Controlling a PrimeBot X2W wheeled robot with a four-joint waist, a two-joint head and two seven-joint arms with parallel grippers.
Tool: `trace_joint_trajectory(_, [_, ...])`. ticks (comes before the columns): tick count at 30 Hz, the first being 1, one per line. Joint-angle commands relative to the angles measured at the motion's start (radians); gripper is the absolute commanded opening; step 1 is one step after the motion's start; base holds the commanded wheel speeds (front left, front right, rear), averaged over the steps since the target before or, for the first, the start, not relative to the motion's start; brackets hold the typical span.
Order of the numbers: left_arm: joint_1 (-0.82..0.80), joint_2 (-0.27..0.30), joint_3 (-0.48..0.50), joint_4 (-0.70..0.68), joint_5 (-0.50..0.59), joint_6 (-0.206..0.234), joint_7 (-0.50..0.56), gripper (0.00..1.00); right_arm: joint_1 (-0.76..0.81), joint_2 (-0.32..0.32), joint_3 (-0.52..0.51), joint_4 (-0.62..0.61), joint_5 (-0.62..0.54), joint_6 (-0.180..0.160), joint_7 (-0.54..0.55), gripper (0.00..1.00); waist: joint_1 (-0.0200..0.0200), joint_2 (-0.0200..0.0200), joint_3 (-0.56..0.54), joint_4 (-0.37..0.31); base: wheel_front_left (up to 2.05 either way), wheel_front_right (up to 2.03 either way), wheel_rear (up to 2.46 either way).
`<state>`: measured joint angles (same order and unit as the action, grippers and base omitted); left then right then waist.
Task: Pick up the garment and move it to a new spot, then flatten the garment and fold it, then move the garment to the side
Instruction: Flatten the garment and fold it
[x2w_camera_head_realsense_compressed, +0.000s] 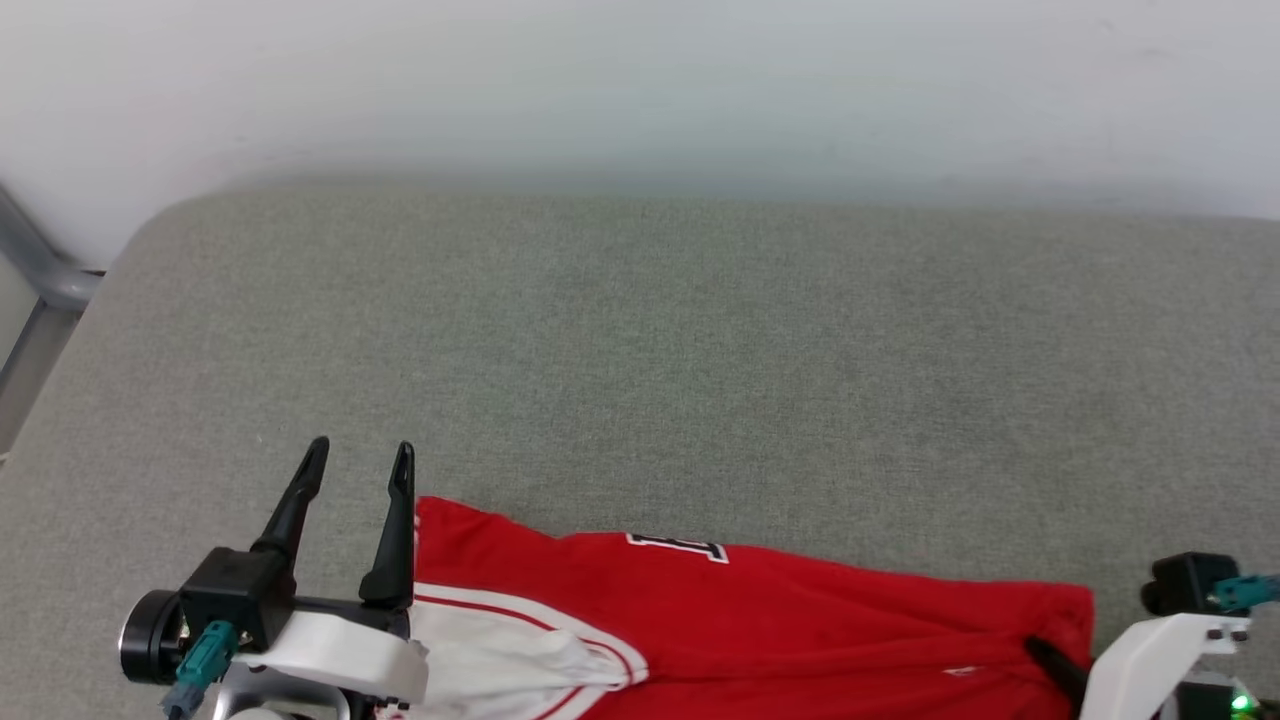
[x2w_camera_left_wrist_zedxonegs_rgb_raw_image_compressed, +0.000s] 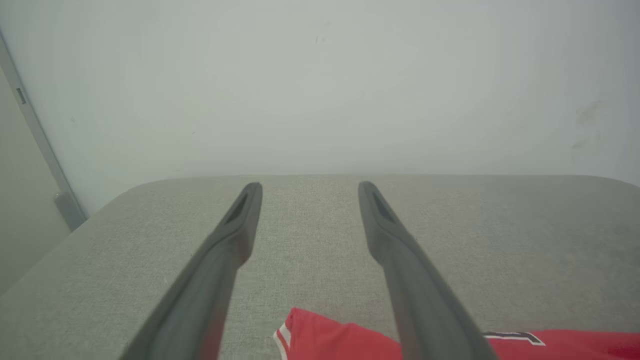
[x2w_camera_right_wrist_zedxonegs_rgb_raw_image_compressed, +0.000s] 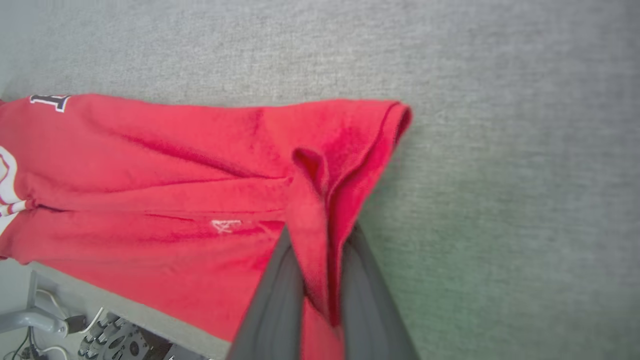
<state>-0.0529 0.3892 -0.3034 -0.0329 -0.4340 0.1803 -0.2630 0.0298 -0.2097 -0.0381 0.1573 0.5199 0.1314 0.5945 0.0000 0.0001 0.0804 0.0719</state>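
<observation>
On the grey padded surface (x2w_camera_head_realsense_compressed: 700, 350), along its near edge: garment (x2w_camera_head_realsense_compressed: 800, 620) rumpled lengthwise, one end nipped in a raised fold by the closed right gripper (x2w_camera_right_wrist_zedxonegs_rgb_raw_image_compressed: 320, 240), likely for lifting away, left gripper (x2w_camera_head_realsense_compressed: 361, 445) spread wide and empty beside the white sleeve.

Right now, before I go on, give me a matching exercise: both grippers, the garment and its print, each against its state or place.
Column one:
1. left gripper
2. right gripper
3. garment
4. print

Column two:
A. jaws shut on a fold of red cloth
B. dark, white-edged, by the garment's far edge
C. jaws open, holding nothing
D. red, lying on the near part of the grey surface

Pairs: 1-C, 2-A, 3-D, 4-B.
</observation>
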Motion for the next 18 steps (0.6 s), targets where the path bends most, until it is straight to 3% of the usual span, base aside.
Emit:
trace_joint_trajectory(1, [0.016,-0.002,0.001,0.007,0.005,0.004,-0.002,1.0,-0.014,-0.02,-0.021,-0.008,0.003,-0.002,0.003,0.0,0.0,-0.0001,-0.018,-0.011,0.0,0.0,0.0])
trace_joint_trajectory(12, [0.048,0.009,-0.017,0.035,0.005,0.004,0.005,1.0,0.023,-0.092,-0.231,-0.009,-0.014,-0.001,0.06,0.0,0.0,-0.0001,-0.069,-0.025,0.0,0.0,0.0])
trace_joint_trajectory(16, [0.049,0.007,-0.024,0.039,0.001,0.007,0.01,1.0,0.035,-0.069,-0.296,-0.02,0.009,-0.001,0.12,0.0,0.0,-0.0001,-0.078,-0.024,0.0,0.0,0.0])
trace_joint_trajectory(18, [0.051,0.008,-0.026,0.04,0.001,0.007,0.011,1.0,0.031,-0.025,-0.32,-0.023,0.076,-0.001,0.176,0.0,0.0,-0.0001,-0.081,-0.024,0.0,0.0,0.0])
